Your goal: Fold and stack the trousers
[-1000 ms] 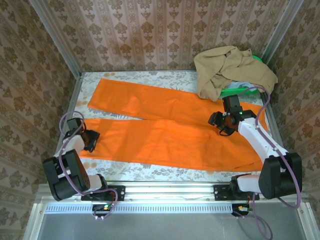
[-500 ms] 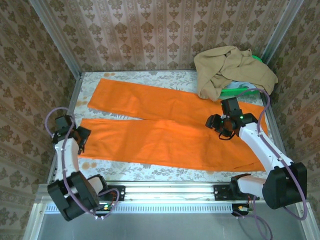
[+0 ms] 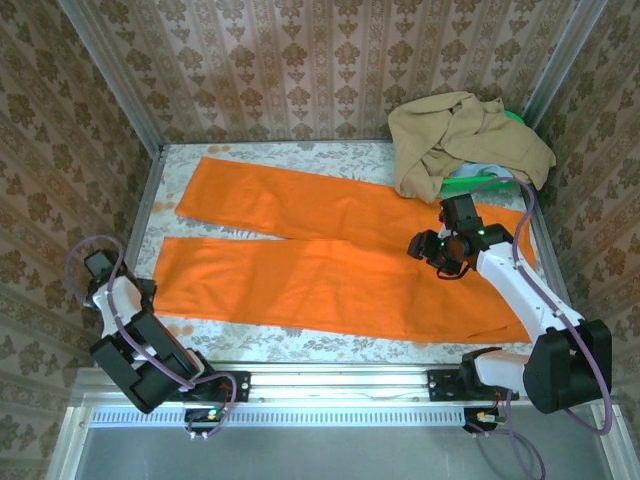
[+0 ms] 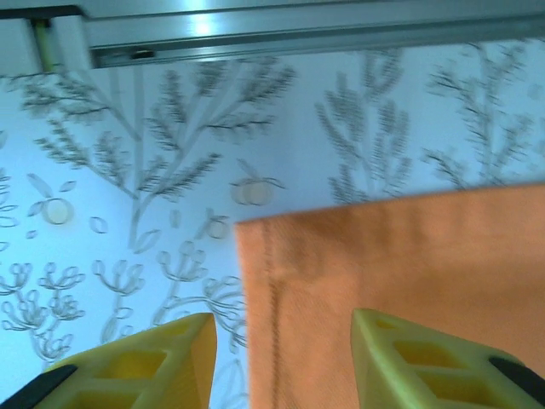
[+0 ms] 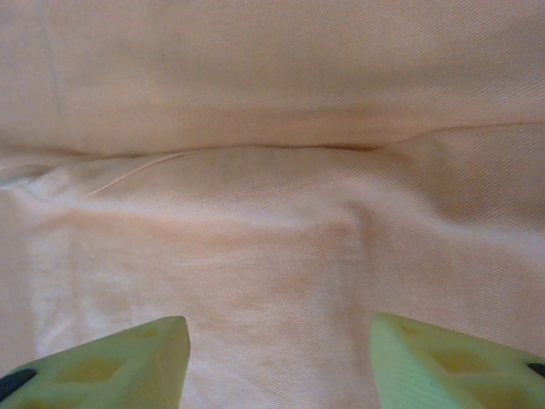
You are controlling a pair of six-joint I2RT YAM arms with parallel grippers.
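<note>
Orange trousers flat, unfolded (first fold pending, I'd say); left gripper spread at hem, right gripper spread over cloth. Next: pinch, lift.

From high behind the arm bases at six o'clock the top camera looks steeply down on the whole table, sharing with the close left wrist view, past the left gripper, the trousers' hem corner at eight o'clock, and with the close right wrist view their fabric at three o'clock.
</note>
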